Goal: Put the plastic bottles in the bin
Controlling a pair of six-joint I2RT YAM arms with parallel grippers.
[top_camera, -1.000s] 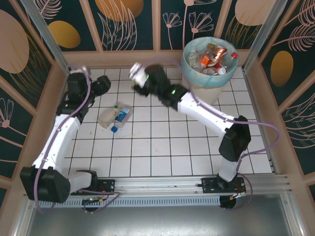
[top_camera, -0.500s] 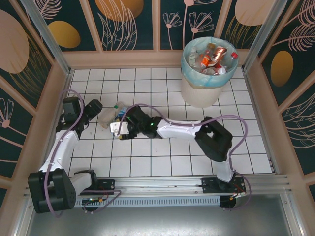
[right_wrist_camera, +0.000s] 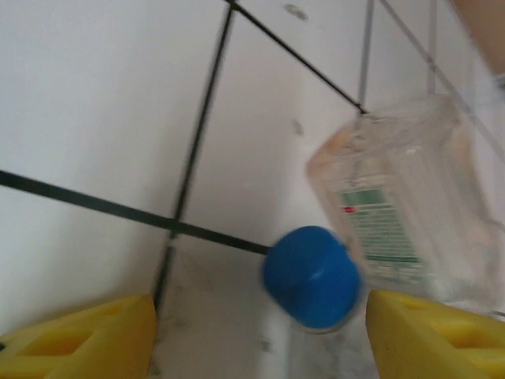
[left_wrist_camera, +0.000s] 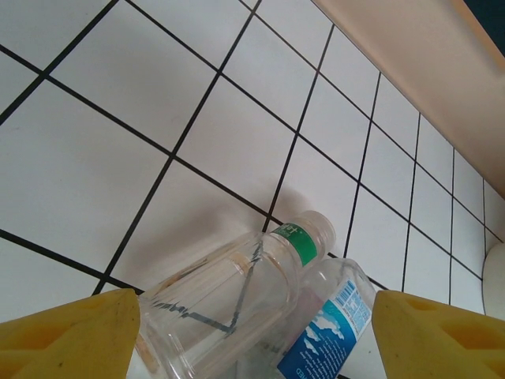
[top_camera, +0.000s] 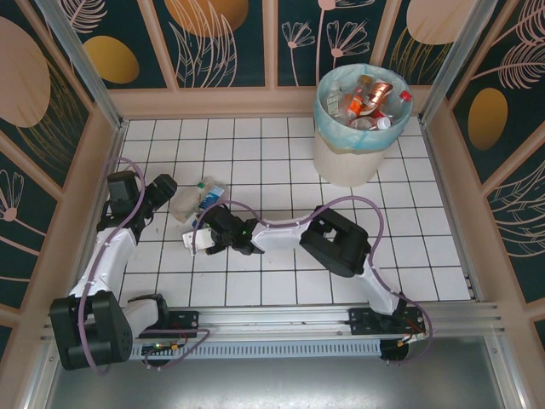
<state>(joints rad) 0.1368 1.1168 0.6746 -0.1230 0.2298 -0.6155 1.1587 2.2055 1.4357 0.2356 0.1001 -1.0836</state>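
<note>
Bottles clear glossy plastic; cap smooth blue plastic; tiled table white, glossy; bin liner thin crinkled plastic.

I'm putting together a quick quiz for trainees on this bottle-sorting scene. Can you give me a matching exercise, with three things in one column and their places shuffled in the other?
Things
1. bin
2. bottle with the green neck band
3. blue cap

Places
a. just ahead of the open right claw, facing its camera
b. far right corner of the tiles, with bottles inside
c. lying on its side ahead of the open left claw

Pairs: 1-b, 2-c, 3-a
</note>
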